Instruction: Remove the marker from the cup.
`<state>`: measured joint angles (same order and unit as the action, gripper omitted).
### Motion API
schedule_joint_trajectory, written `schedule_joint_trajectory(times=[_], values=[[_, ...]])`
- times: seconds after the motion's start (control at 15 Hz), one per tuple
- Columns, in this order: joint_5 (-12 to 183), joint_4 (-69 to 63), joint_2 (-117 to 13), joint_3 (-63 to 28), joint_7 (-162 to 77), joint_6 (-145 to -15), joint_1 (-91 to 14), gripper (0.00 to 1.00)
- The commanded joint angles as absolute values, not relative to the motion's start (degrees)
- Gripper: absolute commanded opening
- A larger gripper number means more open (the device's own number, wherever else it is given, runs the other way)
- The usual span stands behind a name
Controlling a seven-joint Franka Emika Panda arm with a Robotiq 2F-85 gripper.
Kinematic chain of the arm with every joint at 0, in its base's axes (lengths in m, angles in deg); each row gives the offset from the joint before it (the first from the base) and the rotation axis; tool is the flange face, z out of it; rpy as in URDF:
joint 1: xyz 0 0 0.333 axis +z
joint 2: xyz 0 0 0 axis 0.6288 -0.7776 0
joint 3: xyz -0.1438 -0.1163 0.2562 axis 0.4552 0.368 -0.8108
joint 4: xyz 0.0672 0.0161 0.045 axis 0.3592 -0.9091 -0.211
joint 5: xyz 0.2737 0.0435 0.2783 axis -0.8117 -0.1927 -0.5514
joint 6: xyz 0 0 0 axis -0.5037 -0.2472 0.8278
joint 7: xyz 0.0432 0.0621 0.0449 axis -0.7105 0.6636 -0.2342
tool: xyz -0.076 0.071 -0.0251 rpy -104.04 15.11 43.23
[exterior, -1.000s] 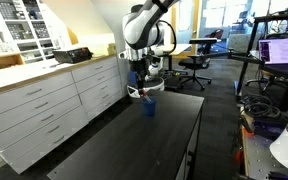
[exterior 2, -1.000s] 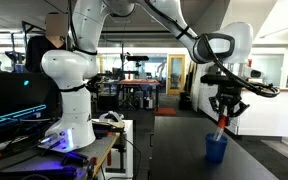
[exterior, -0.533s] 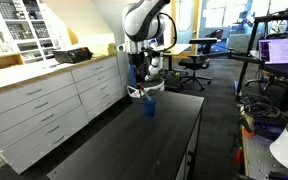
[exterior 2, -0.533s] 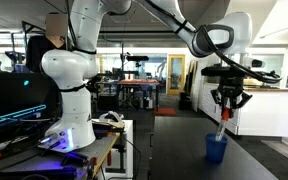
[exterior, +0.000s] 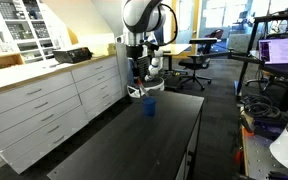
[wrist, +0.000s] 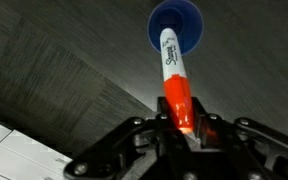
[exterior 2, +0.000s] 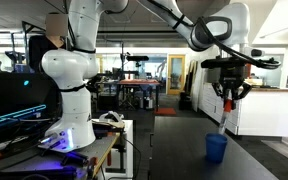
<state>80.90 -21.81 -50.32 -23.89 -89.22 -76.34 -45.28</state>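
My gripper [wrist: 181, 128] is shut on the red-orange end of the marker [wrist: 174, 80]. The marker hangs down at a slight slant with its whitish end pointing at the open mouth of the small blue cup [wrist: 179, 25]. The cup stands upright on the dark table. In both exterior views the gripper [exterior 2: 230, 98] [exterior: 138, 78] is well above the cup [exterior 2: 216, 148] [exterior: 150, 106]. In an exterior view the marker [exterior 2: 226, 118] shows as a thin stick below the jaws, its lower end about at the cup's rim or just above it.
The dark table [exterior: 134, 140] runs long and narrow, with the cup near its far end. White drawer cabinets [exterior: 44, 100] line one side. Office chairs [exterior: 196, 62] and a desk with monitors [exterior: 280, 50] stand beyond. A second white robot base [exterior 2: 69, 90] stands nearby.
The gripper has risen straight up with the marker in it. The marker has come up out of the cup. The cup has stayed in place.
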Motion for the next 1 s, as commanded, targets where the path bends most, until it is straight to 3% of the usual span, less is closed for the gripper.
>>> schedule_joint_trajectory(times=[0.0,0.93], values=[[80.66,-22.96,-48.46,-23.91,-86.07,-75.84,-43.84,0.06],[81.91,-24.11,-48.63,-26.86,-78.23,-72.56,-37.97,0.06]])
